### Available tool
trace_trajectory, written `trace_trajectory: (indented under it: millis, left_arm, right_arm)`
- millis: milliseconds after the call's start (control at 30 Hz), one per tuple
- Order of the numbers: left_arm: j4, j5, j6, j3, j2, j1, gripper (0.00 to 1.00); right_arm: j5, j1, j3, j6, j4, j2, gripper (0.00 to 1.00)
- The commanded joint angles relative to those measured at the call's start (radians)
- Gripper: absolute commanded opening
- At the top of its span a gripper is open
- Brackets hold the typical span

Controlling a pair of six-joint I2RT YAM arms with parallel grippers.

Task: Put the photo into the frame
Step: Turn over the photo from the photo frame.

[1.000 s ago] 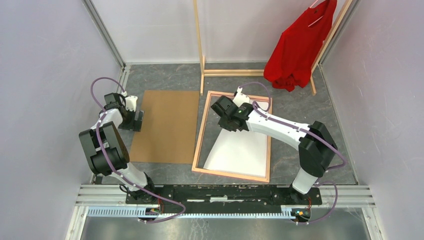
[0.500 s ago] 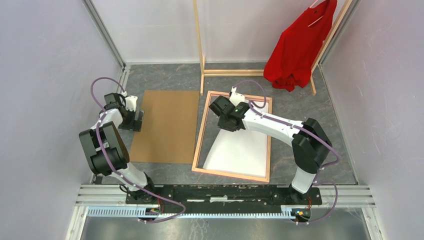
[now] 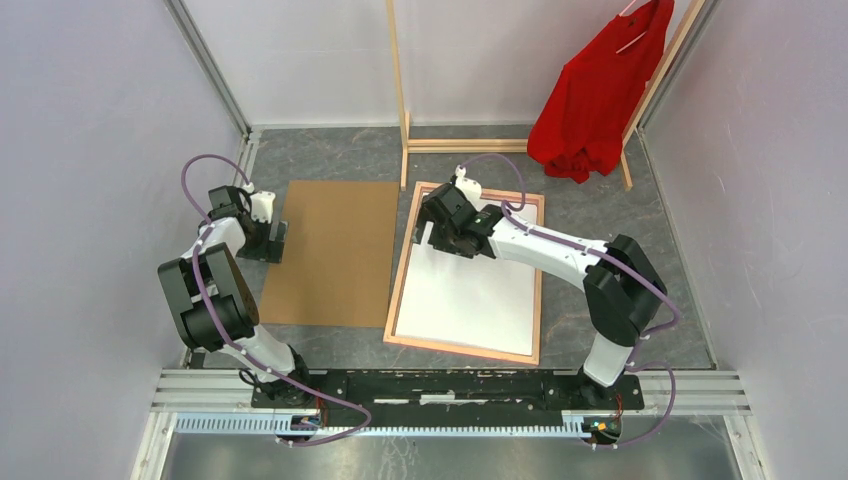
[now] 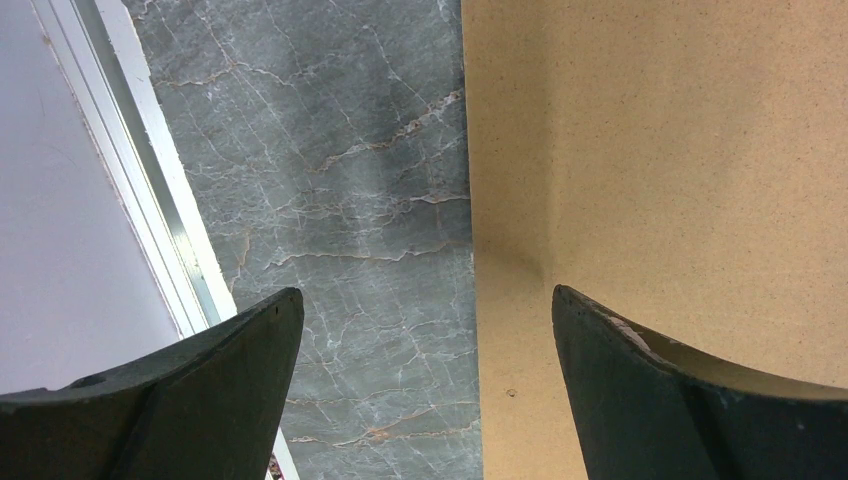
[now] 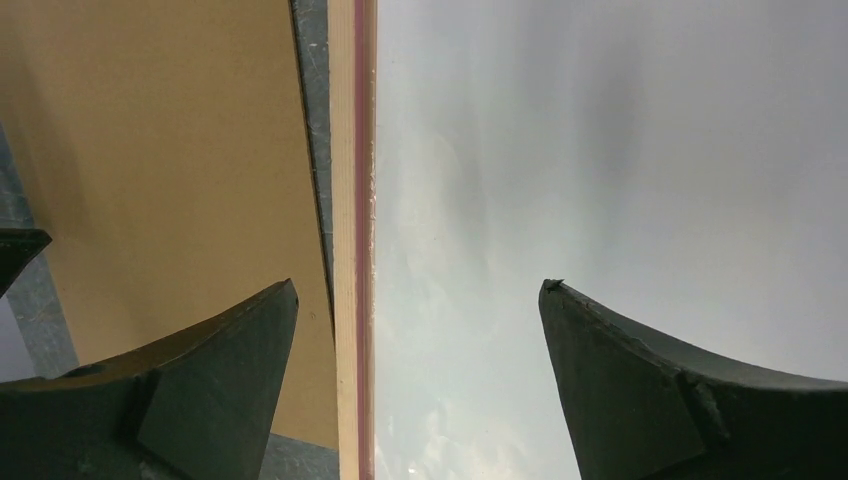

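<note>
The frame (image 3: 400,272) lies flat on the grey table, light wood edges up. Inside it lies the photo (image 3: 470,298), flat, showing only a plain white side. My right gripper (image 3: 432,232) hovers open over the frame's far left corner, holding nothing. In the right wrist view the wood rail with its pink strip (image 5: 350,250) runs between the open fingers (image 5: 418,290), with the white photo (image 5: 560,150) to its right. My left gripper (image 3: 272,240) stands open at the left edge of the brown board (image 3: 325,250); its wrist view shows the board's edge (image 4: 650,150) between the fingers (image 4: 428,295).
A tall bare-wood clothes rack (image 3: 400,90) stands behind the frame, with a red shirt (image 3: 595,95) hanging at the back right. Pale walls close in the table on the left, right and far side.
My right gripper has gone from shut to open and let go of the photo. The photo, tilted before, now lies flat inside the frame. The right gripper shifted slightly toward the far left corner.
</note>
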Motion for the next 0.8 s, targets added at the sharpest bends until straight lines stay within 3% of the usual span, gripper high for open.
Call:
trace_trajectory:
  millis: [0,300,500,767]
  left_arm:
    - [0.006,0.003,0.024,0.000,-0.020,-0.001,1.00]
    - [-0.018,-0.013,0.016,0.054,-0.009,0.003,1.00]
    - [-0.028,-0.046,0.019,0.115,0.008,0.042,1.00]
    - [0.020,-0.098,-0.024,0.159,0.070,0.082,1.00]
  right_arm:
    - [-0.030,-0.010,-0.013,-0.057,0.099,-0.053,0.98]
    - [-0.224,0.010,-0.038,-0.124,0.337,0.000,0.98]
    - [-0.275,0.055,0.178,-0.158,0.295,0.192,0.98]
    - [-0.245,0.060,0.335,-0.125,0.253,0.378,0.98]
